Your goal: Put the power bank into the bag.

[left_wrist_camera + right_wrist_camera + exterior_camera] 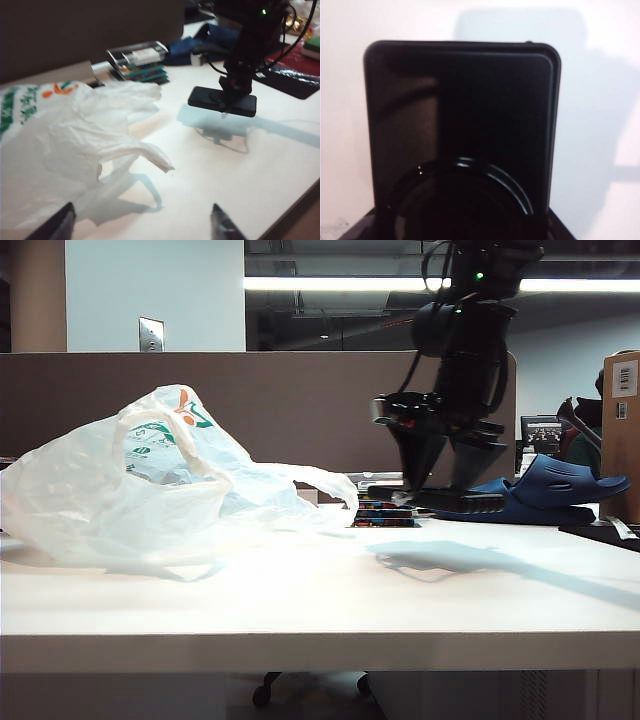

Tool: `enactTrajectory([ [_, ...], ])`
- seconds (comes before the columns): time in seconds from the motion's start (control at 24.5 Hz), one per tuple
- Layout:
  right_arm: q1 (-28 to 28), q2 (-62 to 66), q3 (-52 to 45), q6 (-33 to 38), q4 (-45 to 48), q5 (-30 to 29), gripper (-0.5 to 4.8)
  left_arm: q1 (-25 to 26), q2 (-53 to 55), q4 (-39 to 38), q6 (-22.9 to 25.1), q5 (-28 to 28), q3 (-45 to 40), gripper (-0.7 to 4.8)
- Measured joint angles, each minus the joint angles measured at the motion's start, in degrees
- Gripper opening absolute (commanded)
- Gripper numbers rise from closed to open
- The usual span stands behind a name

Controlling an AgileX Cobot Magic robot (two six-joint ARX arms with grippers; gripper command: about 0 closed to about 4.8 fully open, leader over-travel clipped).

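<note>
Exterior view: the large crinkly translucent white plastic bag [150, 485] with a green-and-orange logo lies slumped on the pale worktop [330, 590] at the 9 o'clock side. The right end effector [440, 490] hangs at the 2 o'clock side, pointing down, clamped on the flat black rectangular power bank [440, 500], which is held level above the worktop with its shadow cast below. Behind it lies a dark blue rubber sandal [550, 490], and a stack of clear plastic boxes [385, 512] sits between bag and sandal. Left wrist view: the left end effector [142, 222] shows two dark fingertips [222, 225] set wide apart at 6 o'clock, holding nothing, above bare worktop beside the bag [65, 145]. The bag fills the 9 o'clock half, with one handle loop trailing toward the centre. At 1 o'clock the right end effector [227, 100] grips the power bank [222, 101], well apart from the bag; the box stack [140, 62] stands at 12 o'clock. Right wrist view: the power bank [465, 105] fills the frame from centre to 6 o'clock over white worktop; the fingers themselves cannot be made out here.
</note>
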Motion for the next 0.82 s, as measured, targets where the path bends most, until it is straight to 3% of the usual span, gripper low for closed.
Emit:
enactTrajectory([
  [0.12,2.36,0.0,0.0,-0.02,-0.09,-0.15,2.91,0.0,4.81,2.12,3.02,0.02,0.96,3.12],
  [0.24,3.82,0.0,0.0,0.0,0.13,-0.17,2.91,0.0,9.62,4.11,6.1,-0.02,3.87,3.55],
  [0.53,5.01,0.02,2.93,0.0,-0.22,-0.31,2.91,-0.02,19.71,4.66,9.14,-0.04,13.42,4.01],
  [0.73,5.01,0.02,5.73,0.33,-0.83,-1.95,2.91,-0.02,26.08,4.66,10.64,-0.04,18.08,4.05],
  [0.82,5.07,0.0,7.65,0.9,-1.33,-2.69,2.91,-0.02,30.12,5.09,14.27,0.07,20.46,4.06],
])
